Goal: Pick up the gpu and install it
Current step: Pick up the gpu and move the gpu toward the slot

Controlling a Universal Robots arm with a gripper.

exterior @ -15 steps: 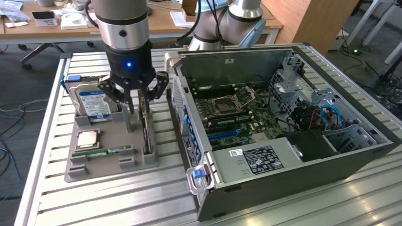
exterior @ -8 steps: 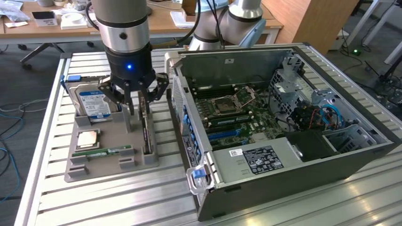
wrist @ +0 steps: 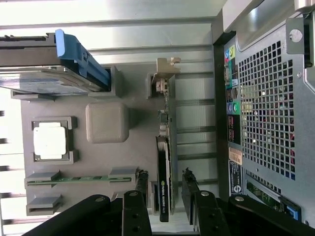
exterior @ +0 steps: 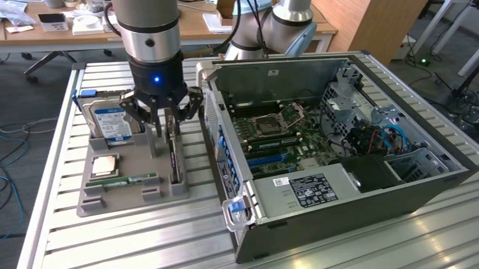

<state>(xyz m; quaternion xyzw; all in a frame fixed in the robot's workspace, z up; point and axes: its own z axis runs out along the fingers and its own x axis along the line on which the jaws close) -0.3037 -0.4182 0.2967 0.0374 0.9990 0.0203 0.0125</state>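
The gripper (wrist: 164,189) is released, its fingers (wrist: 141,183) straddling the gpu (wrist: 163,167) with a gap on each side. The card stands on edge in the gray holder (wrist: 142,128) directly beneath. Off one finger lie a memory stick (wrist: 74,179), a processor (wrist: 49,140) and a hard drive (wrist: 44,81); off the other stands the open computer case (wrist: 266,113).

Your arm (exterior: 150,33): one unit, upright, wrist pointing straight down. Your pincer (exterior: 168,130): one unit, low at the arm's end, fingers (wrist: 142,181) parted, tips apart.
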